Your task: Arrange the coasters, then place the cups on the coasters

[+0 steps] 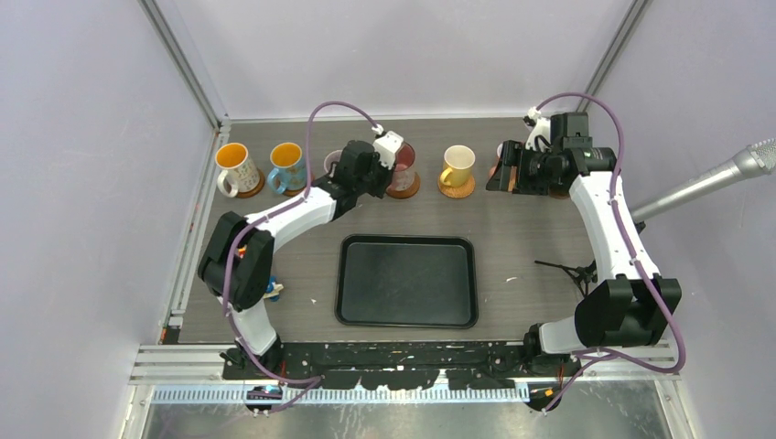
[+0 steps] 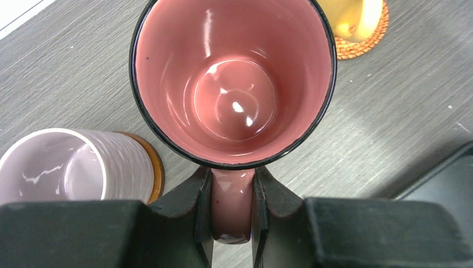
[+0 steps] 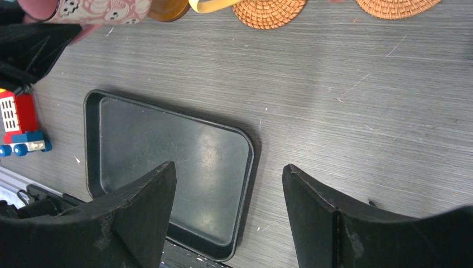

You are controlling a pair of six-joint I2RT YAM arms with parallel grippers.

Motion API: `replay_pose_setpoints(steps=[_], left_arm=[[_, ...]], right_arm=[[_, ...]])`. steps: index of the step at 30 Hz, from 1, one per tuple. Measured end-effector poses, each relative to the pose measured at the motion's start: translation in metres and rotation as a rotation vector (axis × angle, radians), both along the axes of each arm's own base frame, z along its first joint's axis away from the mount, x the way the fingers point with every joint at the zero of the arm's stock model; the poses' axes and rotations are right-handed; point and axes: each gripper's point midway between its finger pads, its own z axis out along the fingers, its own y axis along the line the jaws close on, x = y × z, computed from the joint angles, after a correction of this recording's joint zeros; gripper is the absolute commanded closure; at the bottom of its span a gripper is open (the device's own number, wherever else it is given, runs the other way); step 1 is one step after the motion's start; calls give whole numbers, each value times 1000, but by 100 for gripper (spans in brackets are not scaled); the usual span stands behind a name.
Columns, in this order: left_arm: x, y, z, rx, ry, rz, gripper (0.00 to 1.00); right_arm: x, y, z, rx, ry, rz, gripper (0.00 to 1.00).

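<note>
Left wrist: left gripper (image 2: pixel 231 187) pinching handle of glossy pink ceramic mug (image 2: pixel 234 84), mid-frame. Close at lower left, lilac ceramic mug (image 2: pixel 83 167); risk of knocking it w/ a sideways swing.

Right wrist: right gripper (image 3: pixel 227 173) spread wide, empty, above bare tabletop near black rectangular tray (image 3: pixel 167 151).

Top: pink mug upper centre, over dark brown round coaster (image 1: pixel 404 193); seated or not, can't tell. Risk of tipping w/ off-centre release. Grey wood-grain tabletop (image 1: pixel 531 238), pale lilac walls (image 1: pixel 82 137).

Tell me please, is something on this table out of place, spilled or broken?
A small red and blue toy lies left of the black tray; it is neither cup nor coaster. I see no spill and no damage.
</note>
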Motion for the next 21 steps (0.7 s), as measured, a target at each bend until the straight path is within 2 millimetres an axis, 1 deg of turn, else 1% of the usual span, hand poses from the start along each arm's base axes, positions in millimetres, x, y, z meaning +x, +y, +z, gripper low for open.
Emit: replay_pose_setpoints(steps=[3, 7, 10, 17, 21], left_arm=[[11, 6, -12, 5, 7, -3, 100], [20, 7, -25, -2, 32, -16, 100], [26, 4, -29, -15, 38, -30, 100], [33, -7, -33, -34, 30, -72, 100], [35, -9, -42, -21, 26, -84, 100]], right_arm=[[-1, 0, 0, -6, 2, 8, 26], [-3, -1, -1, -9, 10, 11, 26], [-4, -1, -1, -9, 11, 11, 26], [-4, -1, -2, -9, 12, 11, 26], [-5, -1, -3, -9, 17, 11, 26]])
